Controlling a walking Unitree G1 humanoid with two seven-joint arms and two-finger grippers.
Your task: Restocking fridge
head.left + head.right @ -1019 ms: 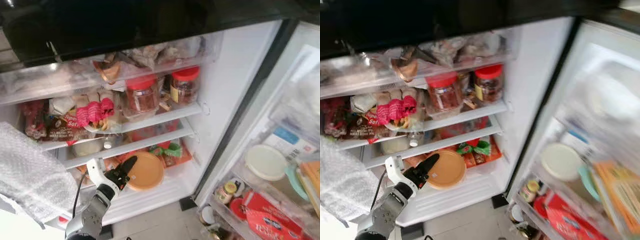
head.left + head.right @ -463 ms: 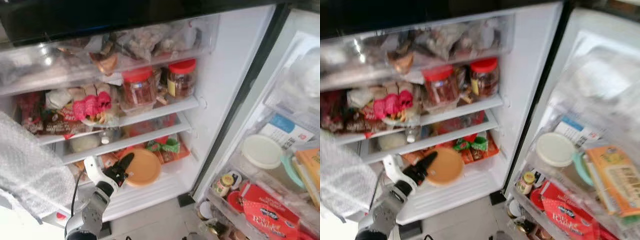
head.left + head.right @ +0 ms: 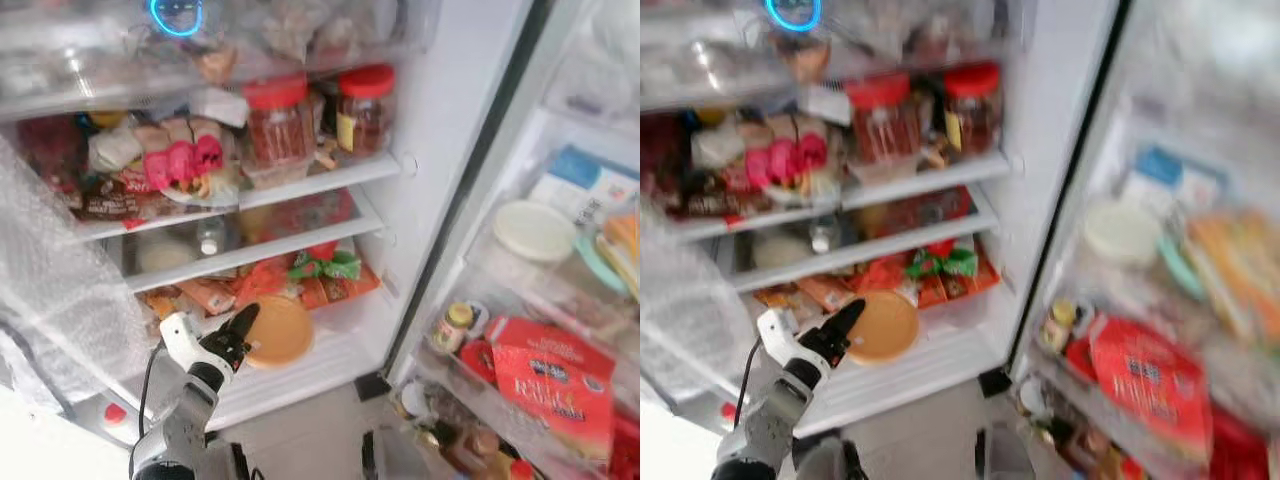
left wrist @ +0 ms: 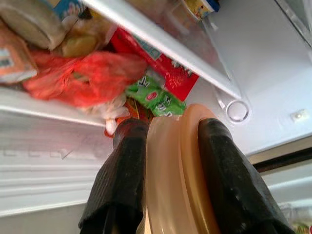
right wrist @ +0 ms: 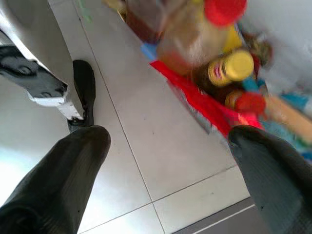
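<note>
1. Low in the frame, the left end effector stays clenched on the rim of the orange lidded container; the right end effector hangs released over the floor tiles.
2. Since a second ago the view has dropped and closed in; the container is still held in the air in front of the fridge, not yet being placed.
3. Farther up, red-lidded jars crowd the upper shelf.
</note>
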